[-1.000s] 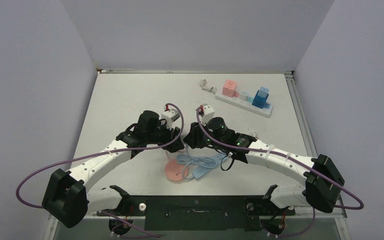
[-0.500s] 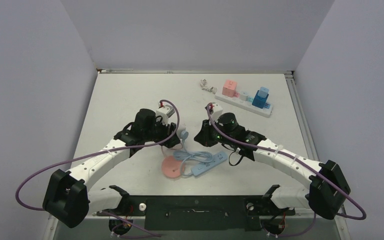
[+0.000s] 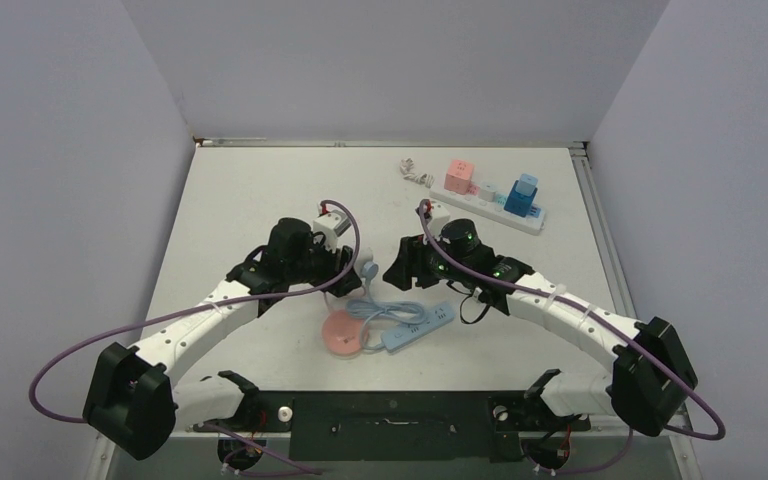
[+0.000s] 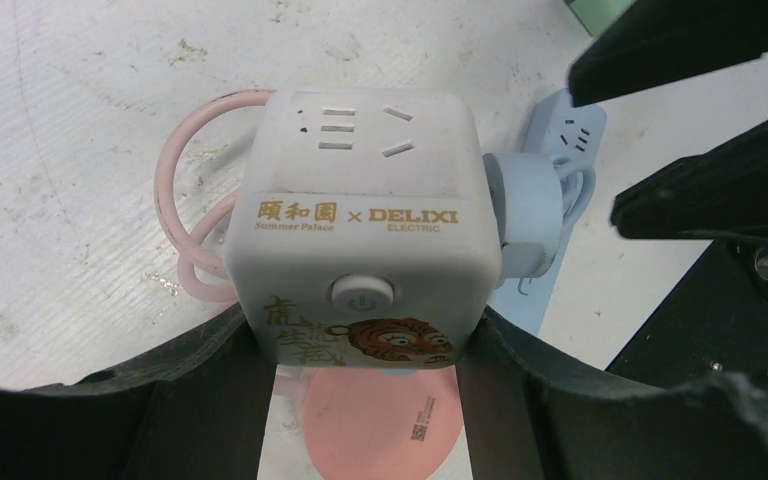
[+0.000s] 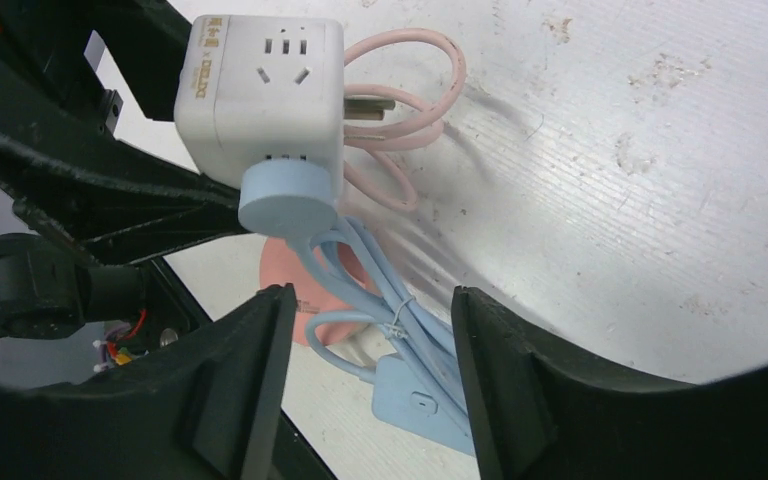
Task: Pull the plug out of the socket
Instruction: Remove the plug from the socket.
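Surface: white, scuffed table [image 3: 250, 200] inside a plain grey-walled enclosure.
Left gripper [image 4: 365, 345]: closed on the white cube socket [image 4: 360, 200], one finger pressed against each side of its lower part; the switch face is turned toward the wrist camera.
Right gripper [image 5: 370, 310]: jaws parted, gripping nothing; it sits just to the right of the Blue plug [image 5: 290, 200].
Blue plug: round, seated flush in the cube face that is turned toward the right arm.
Blue cable [image 5: 375, 280]: tied in a bundle; it runs from the plug down to the blue power strip [image 3: 415, 330], which lies on the table between the arms.
Pink cable [image 5: 410, 100]: loops beside the cube, on the face next to the plug's.
Pink disc [image 3: 345, 338]: flat on the table, just beside the blue strip.
Background: white power strip [image 3: 490, 205] carrying pink and blue adapters at the far right, well apart from both grippers.
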Robot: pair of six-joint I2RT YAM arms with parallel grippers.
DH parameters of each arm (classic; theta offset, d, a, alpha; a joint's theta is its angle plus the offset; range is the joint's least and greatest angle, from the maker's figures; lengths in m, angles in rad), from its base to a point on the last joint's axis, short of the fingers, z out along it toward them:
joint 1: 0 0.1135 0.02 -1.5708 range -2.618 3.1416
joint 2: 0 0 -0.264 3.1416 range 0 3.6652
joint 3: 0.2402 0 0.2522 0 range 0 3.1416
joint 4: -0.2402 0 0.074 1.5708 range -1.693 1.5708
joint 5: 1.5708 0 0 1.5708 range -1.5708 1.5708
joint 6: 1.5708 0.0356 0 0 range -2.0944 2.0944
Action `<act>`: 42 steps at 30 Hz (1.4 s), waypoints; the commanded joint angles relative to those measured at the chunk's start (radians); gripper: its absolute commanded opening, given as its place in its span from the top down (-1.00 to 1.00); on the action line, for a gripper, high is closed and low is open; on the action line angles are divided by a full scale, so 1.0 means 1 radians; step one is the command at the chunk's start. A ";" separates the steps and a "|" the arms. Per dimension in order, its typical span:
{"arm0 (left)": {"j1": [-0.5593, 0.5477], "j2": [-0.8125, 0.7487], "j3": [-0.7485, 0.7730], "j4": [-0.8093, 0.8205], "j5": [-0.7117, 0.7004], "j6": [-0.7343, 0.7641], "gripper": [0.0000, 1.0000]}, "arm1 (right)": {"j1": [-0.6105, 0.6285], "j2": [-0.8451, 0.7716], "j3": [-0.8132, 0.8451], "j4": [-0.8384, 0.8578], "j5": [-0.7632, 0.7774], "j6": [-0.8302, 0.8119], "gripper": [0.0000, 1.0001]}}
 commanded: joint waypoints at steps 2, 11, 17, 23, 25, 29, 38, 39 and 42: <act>-0.056 -0.058 0.027 0.069 0.011 0.060 1.00 | -0.005 0.089 0.105 0.017 -0.155 -0.039 -0.33; -0.088 -0.068 0.029 0.059 -0.018 0.084 1.00 | -0.007 0.127 0.128 0.005 -0.220 -0.045 -0.41; -0.119 -0.065 0.036 0.036 -0.060 0.109 1.00 | -0.008 0.139 0.136 0.035 -0.241 -0.027 -0.37; -0.129 -0.068 0.035 0.035 -0.068 0.113 1.00 | -0.008 0.156 0.141 0.039 -0.251 -0.018 -0.13; -0.130 -0.066 0.036 0.034 -0.073 0.114 1.00 | -0.007 0.161 0.136 0.048 -0.255 -0.010 -0.06; -0.129 -0.066 0.037 0.027 -0.095 0.113 1.00 | -0.003 0.162 0.126 0.052 -0.256 -0.004 0.05; -0.125 -0.043 0.054 -0.020 -0.223 0.089 1.00 | 0.007 0.152 0.125 0.048 -0.256 -0.011 0.82; -0.119 -0.033 0.058 -0.030 -0.238 0.079 1.00 | 0.012 0.147 0.126 0.045 -0.253 -0.017 0.89; -0.095 -0.005 0.072 -0.053 -0.244 0.061 1.00 | 0.041 0.133 0.133 0.026 -0.219 -0.045 0.89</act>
